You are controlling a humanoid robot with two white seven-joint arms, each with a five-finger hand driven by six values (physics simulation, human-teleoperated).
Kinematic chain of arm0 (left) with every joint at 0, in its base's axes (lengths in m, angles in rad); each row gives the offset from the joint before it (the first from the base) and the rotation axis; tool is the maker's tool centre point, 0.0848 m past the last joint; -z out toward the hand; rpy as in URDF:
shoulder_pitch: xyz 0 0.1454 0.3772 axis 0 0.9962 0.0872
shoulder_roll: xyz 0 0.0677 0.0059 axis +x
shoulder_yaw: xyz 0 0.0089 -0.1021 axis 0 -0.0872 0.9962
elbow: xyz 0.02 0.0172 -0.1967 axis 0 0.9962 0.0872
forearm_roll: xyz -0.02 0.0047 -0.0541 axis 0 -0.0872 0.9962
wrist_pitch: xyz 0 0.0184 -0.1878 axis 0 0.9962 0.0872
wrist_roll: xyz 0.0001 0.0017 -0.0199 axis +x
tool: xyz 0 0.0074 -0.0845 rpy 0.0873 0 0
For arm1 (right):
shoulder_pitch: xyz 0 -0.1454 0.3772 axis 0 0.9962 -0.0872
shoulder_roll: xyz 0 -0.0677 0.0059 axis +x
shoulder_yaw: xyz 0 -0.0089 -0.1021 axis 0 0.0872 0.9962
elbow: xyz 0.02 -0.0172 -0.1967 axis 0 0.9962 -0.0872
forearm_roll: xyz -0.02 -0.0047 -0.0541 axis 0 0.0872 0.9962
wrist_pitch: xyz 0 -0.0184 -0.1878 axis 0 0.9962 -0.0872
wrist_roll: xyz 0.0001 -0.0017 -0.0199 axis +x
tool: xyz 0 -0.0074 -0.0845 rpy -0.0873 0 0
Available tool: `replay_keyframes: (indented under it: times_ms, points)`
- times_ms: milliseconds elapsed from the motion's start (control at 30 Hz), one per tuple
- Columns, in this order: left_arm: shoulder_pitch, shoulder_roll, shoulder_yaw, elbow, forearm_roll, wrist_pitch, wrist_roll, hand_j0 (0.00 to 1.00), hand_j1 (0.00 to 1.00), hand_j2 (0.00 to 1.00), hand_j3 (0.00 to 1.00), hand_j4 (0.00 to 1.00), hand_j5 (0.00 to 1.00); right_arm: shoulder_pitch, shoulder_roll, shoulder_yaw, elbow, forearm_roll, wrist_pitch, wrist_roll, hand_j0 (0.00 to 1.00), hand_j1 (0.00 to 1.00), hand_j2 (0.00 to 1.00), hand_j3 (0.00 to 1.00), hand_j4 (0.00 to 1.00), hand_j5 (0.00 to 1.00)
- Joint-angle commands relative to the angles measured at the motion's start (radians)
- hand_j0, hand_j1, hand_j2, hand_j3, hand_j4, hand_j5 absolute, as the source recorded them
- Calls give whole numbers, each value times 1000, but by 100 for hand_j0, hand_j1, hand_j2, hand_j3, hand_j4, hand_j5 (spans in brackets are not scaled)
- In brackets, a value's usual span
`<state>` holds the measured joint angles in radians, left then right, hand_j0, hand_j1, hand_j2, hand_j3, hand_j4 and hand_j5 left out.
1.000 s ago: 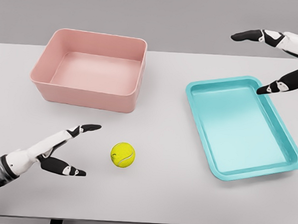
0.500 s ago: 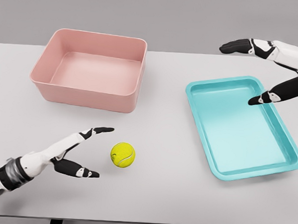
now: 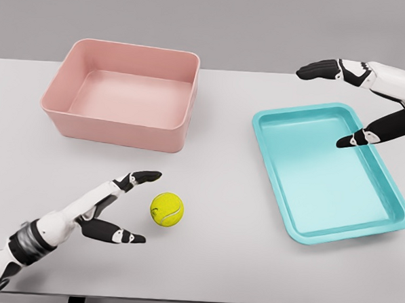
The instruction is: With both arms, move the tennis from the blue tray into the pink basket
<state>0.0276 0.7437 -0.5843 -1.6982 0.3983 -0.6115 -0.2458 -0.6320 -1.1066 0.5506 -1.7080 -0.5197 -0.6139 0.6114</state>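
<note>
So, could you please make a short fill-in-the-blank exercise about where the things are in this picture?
1. The tennis ball lies on the ____, not in the blue tray.
2. The pink basket holds ____.
3. The open ____ hand is next to the ball without touching it.
4. The right hand hovers, open, over the far end of the ____ tray.

Missing words: table; nothing; left; blue
</note>
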Motion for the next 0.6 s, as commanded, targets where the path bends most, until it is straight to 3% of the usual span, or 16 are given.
replay_keyframes:
  times_ms: [0,400,567]
  points:
    - [0,3,-11,-6,34,1,0,97,97,97,97,97,97,0,-2,0,1,-8,3,0,100,100,100,100,100,100]
    - [-15,0,-8,-15,60,30,0,97,97,97,97,97,97,21,-1,0,1,-8,3,0,100,100,100,100,100,100]
    - [-17,-3,3,-14,-2,128,0,98,98,98,98,98,98,23,-1,0,1,-8,3,0,100,100,100,100,100,100]
